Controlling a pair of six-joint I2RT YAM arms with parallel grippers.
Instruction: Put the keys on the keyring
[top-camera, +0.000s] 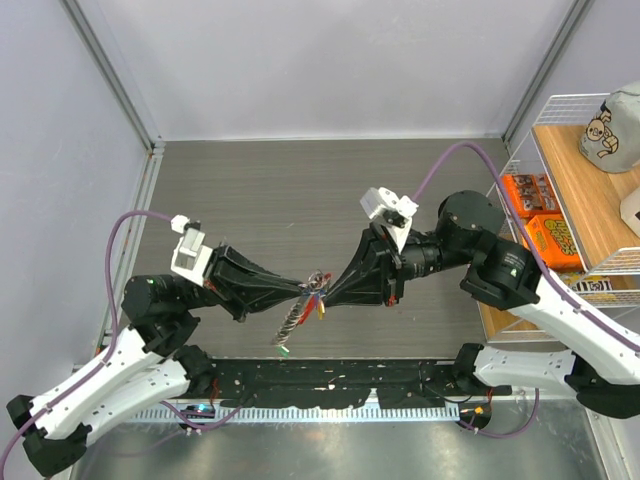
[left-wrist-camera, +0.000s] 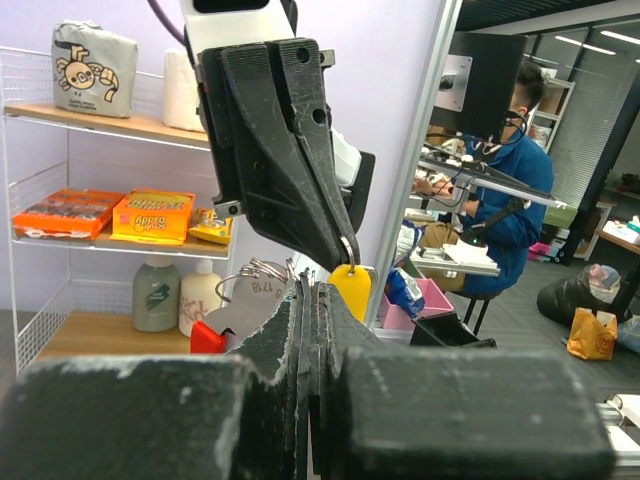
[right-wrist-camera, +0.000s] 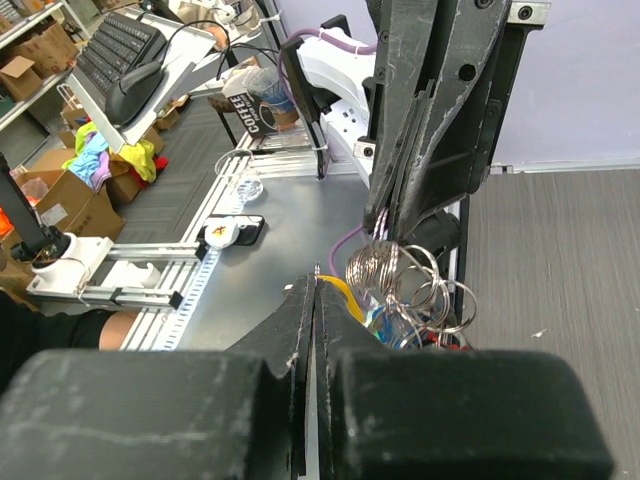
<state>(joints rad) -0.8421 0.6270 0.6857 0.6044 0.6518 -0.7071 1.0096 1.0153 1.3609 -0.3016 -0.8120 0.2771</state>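
Both grippers meet above the middle of the table. My left gripper (top-camera: 305, 288) is shut on the keyring (right-wrist-camera: 398, 275), a cluster of thin metal rings with a grey metal tag (left-wrist-camera: 232, 300). A silvery chain (top-camera: 291, 322) hangs from the cluster, with a green tag (top-camera: 284, 350) at its lower end. My right gripper (top-camera: 325, 292) faces the left one tip to tip. It is shut on the small ring of the yellow-tagged key (left-wrist-camera: 352, 290), right beside the cluster. Red (left-wrist-camera: 205, 338) and blue (right-wrist-camera: 378, 318) tags hang in the bunch. The key blades are mostly hidden.
A wire shelf (top-camera: 520, 170) stands at the right edge with orange boxes (top-camera: 548, 238) and a printed bag (top-camera: 612, 125) on top. A black rail (top-camera: 330, 385) runs along the near edge between the arm bases. Grey walls close the left and back.
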